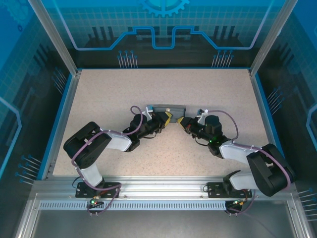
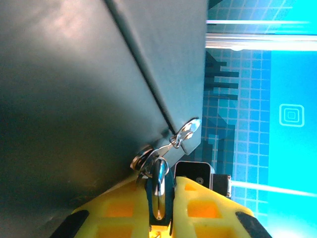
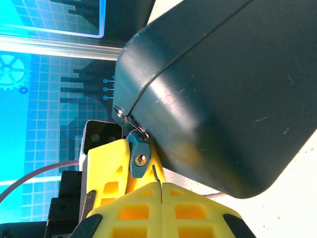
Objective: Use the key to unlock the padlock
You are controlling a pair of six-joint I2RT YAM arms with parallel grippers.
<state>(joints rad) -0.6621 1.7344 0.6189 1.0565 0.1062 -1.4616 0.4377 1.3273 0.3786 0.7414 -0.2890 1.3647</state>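
The left gripper (image 2: 161, 198) is pinching the blue padlock (image 3: 138, 154) between its fingers, at the hasp (image 2: 185, 131) of the dark box (image 3: 228, 89) on the bench (image 1: 148, 89). The right gripper's (image 3: 161, 189) fingers are pressing together on the key (image 3: 155, 174), which is pointing up just below the padlock.

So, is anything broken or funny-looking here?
Nothing looks broken or spilled. The dark box only has a few light scratches on its rounded side. The left pincer holds the blue padlock at the box's seam, and the right pincer pinches the thin key just beside the keyhole, not in it.
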